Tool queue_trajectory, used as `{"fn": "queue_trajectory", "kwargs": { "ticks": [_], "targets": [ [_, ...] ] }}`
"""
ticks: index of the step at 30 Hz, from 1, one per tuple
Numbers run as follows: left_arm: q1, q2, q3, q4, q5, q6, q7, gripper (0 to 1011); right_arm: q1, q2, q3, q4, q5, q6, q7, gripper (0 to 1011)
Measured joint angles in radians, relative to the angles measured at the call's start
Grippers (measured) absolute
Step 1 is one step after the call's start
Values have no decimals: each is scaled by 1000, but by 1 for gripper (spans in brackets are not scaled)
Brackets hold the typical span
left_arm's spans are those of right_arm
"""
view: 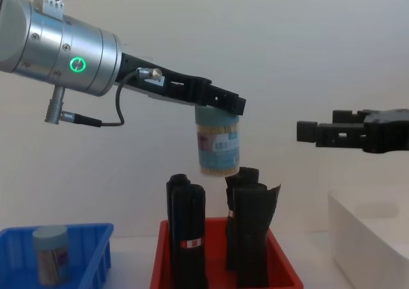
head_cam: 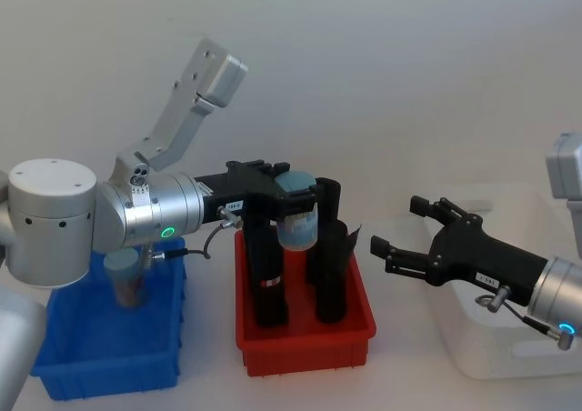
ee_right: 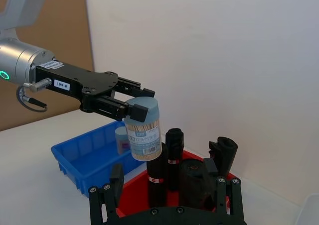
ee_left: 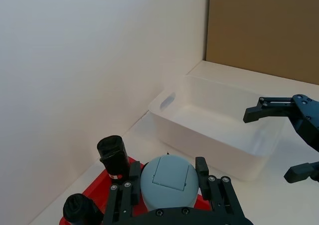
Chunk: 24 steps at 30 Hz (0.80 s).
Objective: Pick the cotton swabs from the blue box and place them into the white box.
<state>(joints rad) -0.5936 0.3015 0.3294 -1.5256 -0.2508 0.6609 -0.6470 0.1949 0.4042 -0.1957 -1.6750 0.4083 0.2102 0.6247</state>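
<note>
My left gripper [head_cam: 296, 191] is shut on a cotton swab tub [head_cam: 297, 222], gripping it near its grey-blue lid [ee_left: 168, 179]. The tub [view: 218, 148] hangs upright in the air above the black rolls in the red bin, clear of them. A second cotton swab tub [head_cam: 125, 279] stands in the blue box [head_cam: 109, 375] at the left, partly hidden behind my left arm. At the right sits the white box [head_cam: 482, 356], with nothing visible in it. Above the white box's near-left side my right gripper [head_cam: 393, 225] hovers open, pointing toward the held tub with nothing between its fingers.
A red bin [head_cam: 305, 356] stands between the blue and white boxes, holding several tall black rolls [head_cam: 266, 275] that rise well above its rim. A white wall runs close behind the table. A brown board [ee_left: 264, 26] stands beyond the white box.
</note>
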Motion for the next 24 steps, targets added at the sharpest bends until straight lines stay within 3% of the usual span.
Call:
{"fn": "queue_trajectory", "kwargs": {
  "ticks": [11,24],
  "targets": [
    [0,0,0,0,0,0,0,669,63,-15,-14,100,-2,-15,93,1002],
    [0,0,0,0,0,0,0,669,135,-42,-34,205,-29,-44,154,1002]
  ]
}}
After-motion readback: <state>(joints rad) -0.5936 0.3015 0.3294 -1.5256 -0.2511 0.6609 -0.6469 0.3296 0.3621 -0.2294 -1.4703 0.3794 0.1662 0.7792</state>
